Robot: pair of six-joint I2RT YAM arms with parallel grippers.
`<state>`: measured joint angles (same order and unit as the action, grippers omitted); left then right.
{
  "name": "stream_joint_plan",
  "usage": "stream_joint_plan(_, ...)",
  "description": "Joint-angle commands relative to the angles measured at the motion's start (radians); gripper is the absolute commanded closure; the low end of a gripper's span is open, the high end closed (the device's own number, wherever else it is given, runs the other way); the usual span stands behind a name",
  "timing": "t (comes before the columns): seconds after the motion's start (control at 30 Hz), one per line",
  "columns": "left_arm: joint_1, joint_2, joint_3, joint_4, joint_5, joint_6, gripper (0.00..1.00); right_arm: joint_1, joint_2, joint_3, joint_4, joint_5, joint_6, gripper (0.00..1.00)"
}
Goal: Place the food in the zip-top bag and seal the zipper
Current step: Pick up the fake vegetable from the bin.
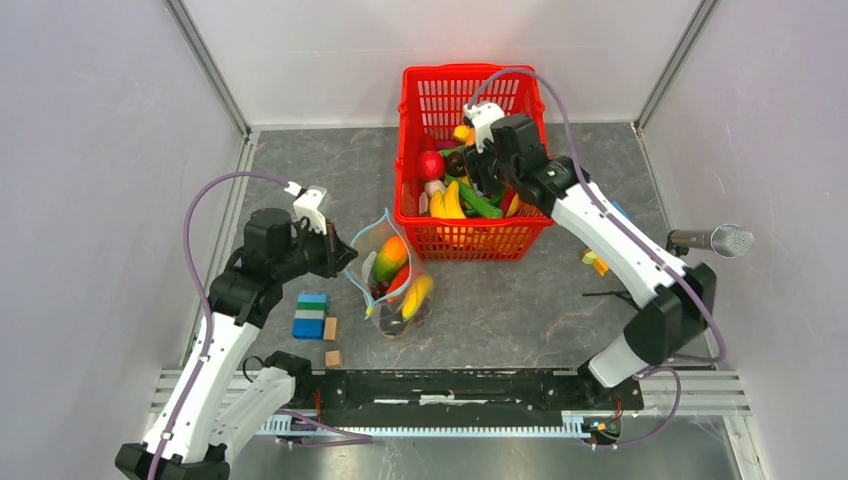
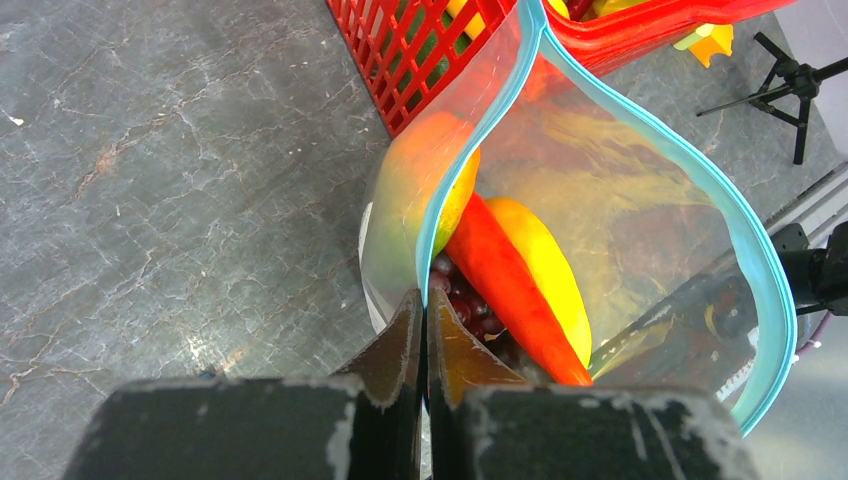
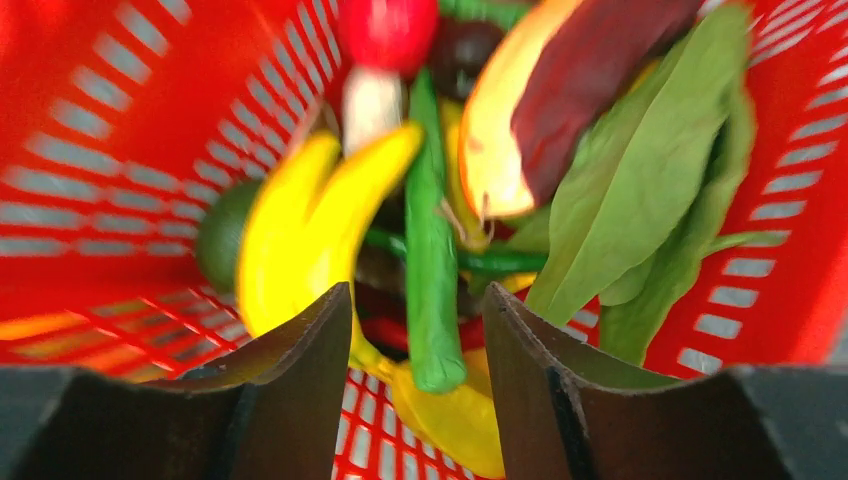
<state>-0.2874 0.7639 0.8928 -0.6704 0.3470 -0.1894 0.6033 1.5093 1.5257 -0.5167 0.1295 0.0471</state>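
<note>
A grey marbled surface [image 1: 560, 310], walled by pale panels, carries all the items. At left, the left tool [image 2: 423, 305] has its fingers pressed together on the rim of the zip-top bag [image 1: 392, 290]. It pinches the bag at the zipper [image 2: 690, 165], whose light-blue strip loops wide so that the mouth gapes. Near this tool, toward the arm bases, lie stacked building blocks [image 1: 310, 315] and two wooden cubes [image 1: 330, 328]. The bag sits between the left tool and the red basket [image 1: 425, 95], just beside the basket's near wall. It holds an orange carrot [image 2: 505, 285], a yellow banana [image 2: 548, 265], purple grapes [image 2: 465, 305] and a green-and-orange fruit [image 2: 420, 180]. Further right, the right tool [image 3: 418, 335] hangs over the basket's contents with its fingers spread apart, gripping nothing. A long green vegetable [image 3: 430, 270] lies in the gap below them, beside a pair of bananas [image 3: 300, 225] and green leaves [image 3: 640, 180]. A microphone [image 1: 715, 240] stands at far right.
</note>
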Motion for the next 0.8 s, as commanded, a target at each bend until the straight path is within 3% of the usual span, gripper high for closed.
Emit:
stream_joint_plan(0.0,0.002,-0.016,0.000,0.049,0.027,-0.005,0.96,-0.078,0.082,0.072,-0.193,-0.149,-0.127,0.47)
stream_joint_plan(0.17,0.002,-0.016,0.000,0.048,0.024,-0.003,0.95,-0.116,0.163,0.097,-0.248,-0.220,-0.244,0.47)
stream_joint_plan(0.5,0.003,-0.001,0.015,0.042,0.020,0.005,0.95,-0.131,0.278,0.124,-0.365,-0.346,-0.360,0.34)
stream_joint_plan(0.77,0.003,-0.007,0.014,0.037,0.019,0.004,0.95,-0.131,0.345,0.134,-0.395,-0.283,-0.380,0.40)
